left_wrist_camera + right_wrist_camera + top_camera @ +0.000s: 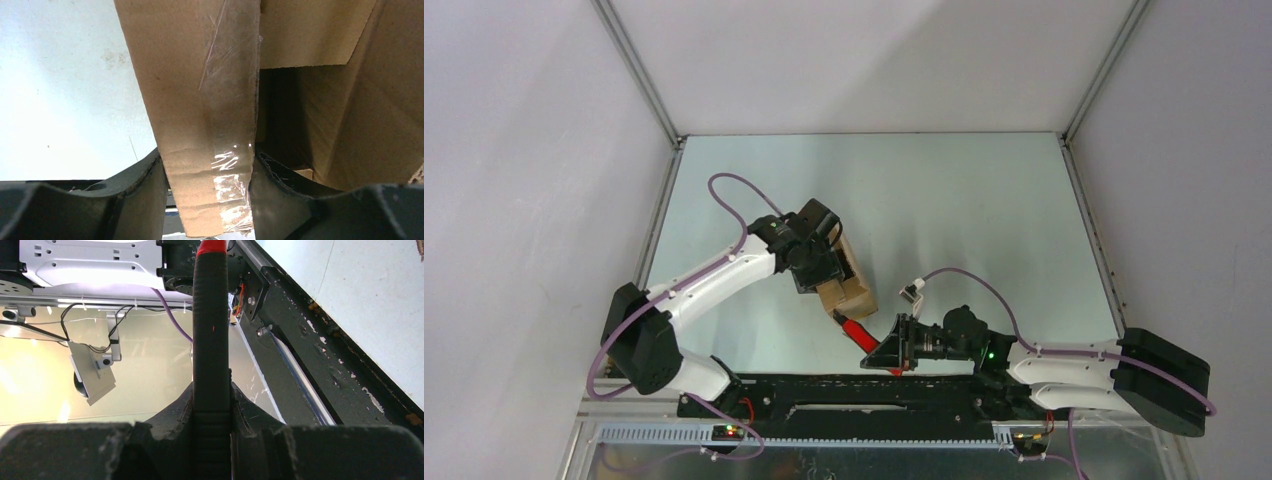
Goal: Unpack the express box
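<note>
Express box (852, 290): seeming light, crushable, being pinched by taped flap (190, 100) in left gripper (207, 195), with utility knife (211, 340) clamped in right gripper (212, 410).

The left arm (714, 275) reaches from the near-left corner toward the middle of the worktop (984, 220), wrist bent down, its jaws clamped on a flap of the box (852, 290). The right arm (1064, 362) lies low along the near edge, stretched leftward, wrist level, jaws closed tight on the knife (856, 331) handle.
</note>
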`<state>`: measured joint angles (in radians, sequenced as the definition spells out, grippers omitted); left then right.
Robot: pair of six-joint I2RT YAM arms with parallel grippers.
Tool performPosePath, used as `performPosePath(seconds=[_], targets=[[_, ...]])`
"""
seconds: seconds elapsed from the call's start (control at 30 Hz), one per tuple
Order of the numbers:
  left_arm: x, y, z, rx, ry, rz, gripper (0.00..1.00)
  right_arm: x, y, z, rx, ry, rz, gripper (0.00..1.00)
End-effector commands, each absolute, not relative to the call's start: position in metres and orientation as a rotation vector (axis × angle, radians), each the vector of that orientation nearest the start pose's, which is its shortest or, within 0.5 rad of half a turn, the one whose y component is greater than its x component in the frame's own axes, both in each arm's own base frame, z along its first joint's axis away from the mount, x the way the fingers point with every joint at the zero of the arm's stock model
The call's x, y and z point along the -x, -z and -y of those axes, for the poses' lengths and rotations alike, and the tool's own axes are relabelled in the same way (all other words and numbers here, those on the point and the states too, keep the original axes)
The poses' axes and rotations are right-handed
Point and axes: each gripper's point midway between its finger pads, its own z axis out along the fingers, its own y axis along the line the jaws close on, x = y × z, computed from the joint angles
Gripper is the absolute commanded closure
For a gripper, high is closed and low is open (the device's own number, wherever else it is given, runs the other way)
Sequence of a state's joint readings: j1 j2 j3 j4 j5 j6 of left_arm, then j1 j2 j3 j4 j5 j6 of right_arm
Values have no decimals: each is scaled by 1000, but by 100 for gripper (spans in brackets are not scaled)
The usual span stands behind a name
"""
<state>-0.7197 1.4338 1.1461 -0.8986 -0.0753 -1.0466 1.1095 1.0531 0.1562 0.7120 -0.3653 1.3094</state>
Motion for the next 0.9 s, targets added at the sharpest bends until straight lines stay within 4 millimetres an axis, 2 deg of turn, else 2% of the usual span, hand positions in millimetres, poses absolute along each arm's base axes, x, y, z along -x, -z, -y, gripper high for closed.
performPosePath(seconds=[0.0,0.23,0.87], targets=[[-222,-136,226,476,427,-2726,93,-55,-169,-328,131,-1958,-2147,100],[-221,-132,225,474,415,-2732,93,-55,-176,-328,138,-1977,-2122,100],[-222,-134,224,474,409,-2727,93,-51,-169,-329,146,-1966,-2150,100]])
